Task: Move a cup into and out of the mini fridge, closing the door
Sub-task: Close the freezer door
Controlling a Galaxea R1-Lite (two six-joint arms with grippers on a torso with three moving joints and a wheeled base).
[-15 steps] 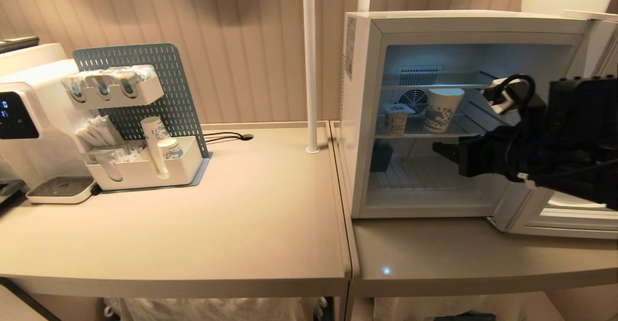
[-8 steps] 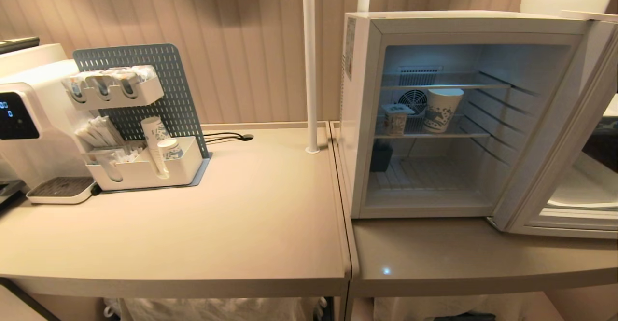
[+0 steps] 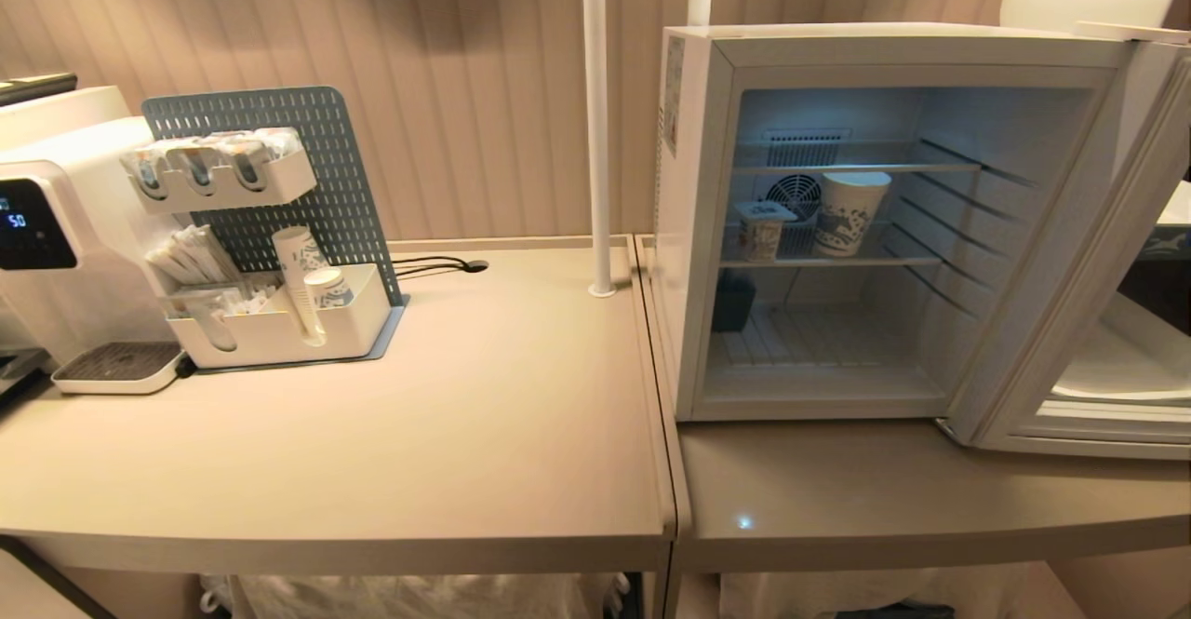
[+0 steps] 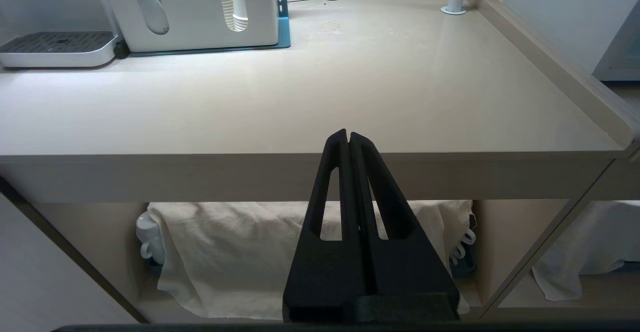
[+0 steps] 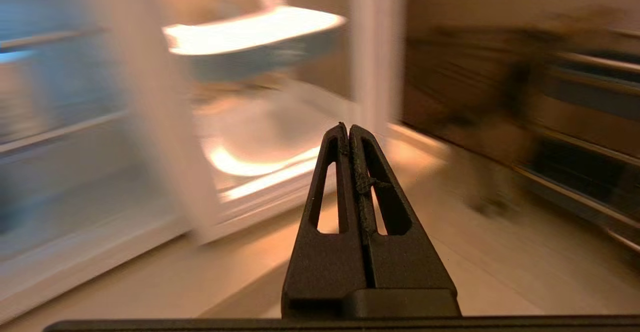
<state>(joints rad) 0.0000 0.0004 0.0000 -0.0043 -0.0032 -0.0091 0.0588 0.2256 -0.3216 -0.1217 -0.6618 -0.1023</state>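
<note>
The mini fridge stands open on the right counter, its inside lit. On its middle wire shelf sits the small white cup, beside a taller patterned paper cup. The door is swung wide to the right. Neither arm shows in the head view. My right gripper is shut with nothing in it, out in front of the counter and the open door. My left gripper is shut and empty, parked just before the front edge of the left table.
A coffee machine and a pegboard organiser with stacked cups stand at the back left. A white pole rises between the tables. Cloth-covered things lie under the table. Dark shelving is beside the right gripper.
The right arm has pulled back out of the fridge opening and left the head view. Its gripper has shut. The cup stays on the shelf, the door stays open.
</note>
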